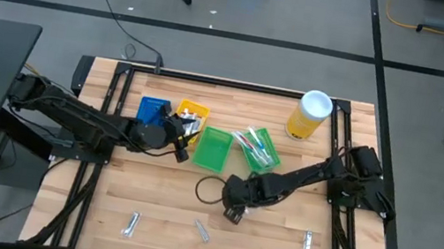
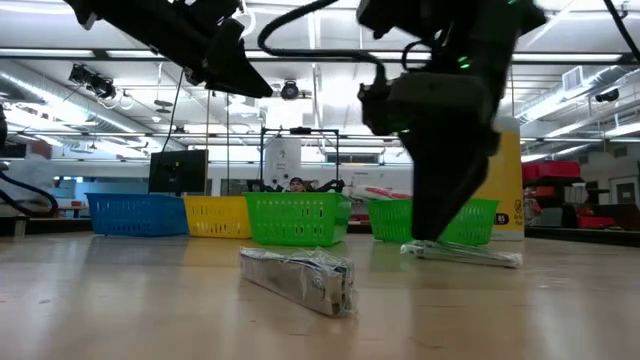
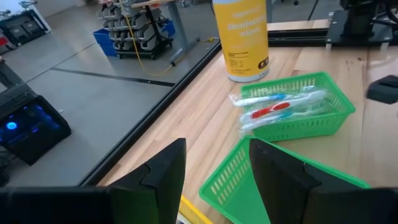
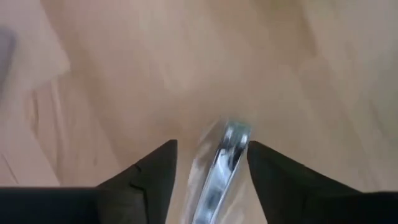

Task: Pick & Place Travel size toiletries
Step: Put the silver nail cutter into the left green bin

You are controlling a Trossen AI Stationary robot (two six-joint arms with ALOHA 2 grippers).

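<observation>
Across wooden tabletop, sorting partly done. Yellow canister stands at far right corner, not part of job. Four bins sit mid-table: blue bin, yellow bin with some items, near green bin looks bare, far green bin holds toothbrushes. Left gripper hovers by yellow bin, fingers spread, nothing held. Right gripper low at tabletop, fingers apart around wrapped nail clipper, not yet clamped. Three silvery packets left along front.
</observation>
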